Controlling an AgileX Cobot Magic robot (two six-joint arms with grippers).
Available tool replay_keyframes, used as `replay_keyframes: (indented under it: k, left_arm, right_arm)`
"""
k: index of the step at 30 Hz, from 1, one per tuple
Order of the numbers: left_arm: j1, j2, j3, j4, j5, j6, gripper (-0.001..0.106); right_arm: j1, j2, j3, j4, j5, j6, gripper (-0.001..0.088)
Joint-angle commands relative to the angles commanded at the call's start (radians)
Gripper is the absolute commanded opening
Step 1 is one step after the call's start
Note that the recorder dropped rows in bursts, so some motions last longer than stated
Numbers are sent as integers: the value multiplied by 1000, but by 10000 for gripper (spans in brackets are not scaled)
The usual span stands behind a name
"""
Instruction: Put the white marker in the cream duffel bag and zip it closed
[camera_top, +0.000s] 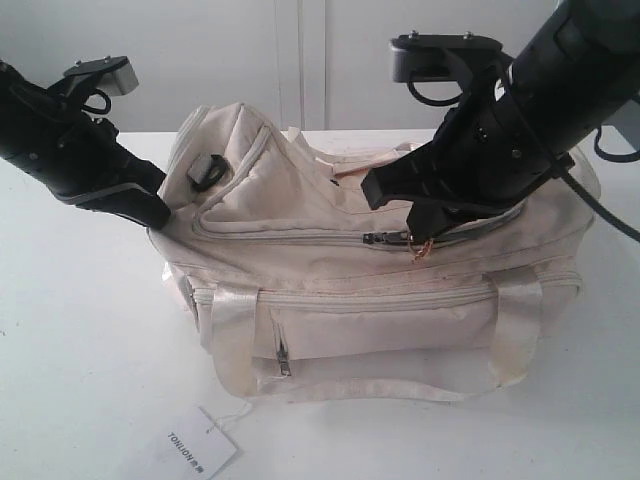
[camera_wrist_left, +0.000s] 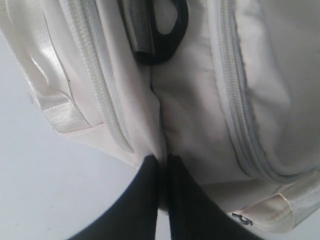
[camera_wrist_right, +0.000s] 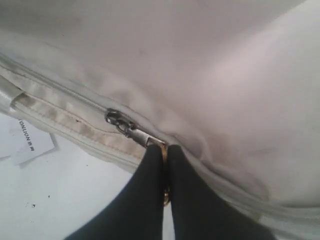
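The cream duffel bag (camera_top: 330, 290) lies on the white table, its curved top zip partly drawn. My right gripper (camera_wrist_right: 165, 149) is shut on the metal zip pull (camera_wrist_right: 131, 131) of that top zip, near the bag's middle (camera_top: 415, 238). A brass ring of the pull shows between the pads. My left gripper (camera_wrist_left: 161, 159) is shut on a fold of cream fabric at the bag's left end (camera_top: 165, 215), just below a black end ring (camera_wrist_left: 165, 35). The white marker is out of view.
A white paper tag printed TONLION (camera_top: 197, 448) lies on the table in front of the bag, tied by a string; it also shows as the tag (camera_wrist_right: 27, 142) in the right wrist view. A front zip pocket (camera_top: 285, 345) faces the camera. Pale wall behind.
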Motion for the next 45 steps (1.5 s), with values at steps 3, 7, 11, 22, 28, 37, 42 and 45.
replay_keyframes:
  k: [3,7,11,22,28,37,42,45]
  left_arm:
    - [0,0,0,15,0,0,0]
    - [0,0,0,29,0,0,0]
    - [0,0,0,30,-2,0,0]
    - [0,0,0,41,-2,0,0]
    - [0,0,0,41,-2,0,0]
    - [0,0,0,53,-2,0,0]
    - [0,0,0,52,-10,0,0]
    - [0,0,0,52,-16,0,0]
  right_arm:
    - [-24,-4,0,0,4,0,0]
    - [-50,-28,0,0,4,0,0]
    - [-90,-69,0,-3,4,0,0]
    - [-212,-112,0,-69,4,6,0]
    - [-278,-112,0,-84,-16,25,0]
    - [-347,-112,0,-158,-48,83,0]
    - [-347,-112,0,-124,-54,83,0]
    - [-342,-110,0,-81,-68,74,0]
